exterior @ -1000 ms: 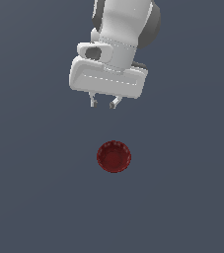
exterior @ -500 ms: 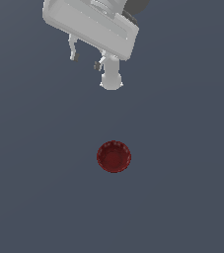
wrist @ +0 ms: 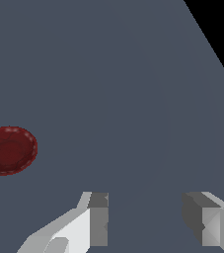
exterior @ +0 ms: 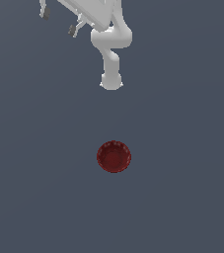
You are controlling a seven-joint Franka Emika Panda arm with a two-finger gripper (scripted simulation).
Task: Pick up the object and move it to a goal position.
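Wrist view shows my pincer spread and empty, well off the bowl: descending now would miss it.

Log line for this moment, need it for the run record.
phase: pre-grasp | gripper: open, empty | bowl: on floor, untouched, upright | gripper far from bowl, toward the exterior view's upper left

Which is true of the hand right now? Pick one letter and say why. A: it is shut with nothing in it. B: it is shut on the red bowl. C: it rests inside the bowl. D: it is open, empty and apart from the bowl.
D: in the wrist view the hand shows a clear gap between its fingers, and the red bowl lies apart on the grey floor.
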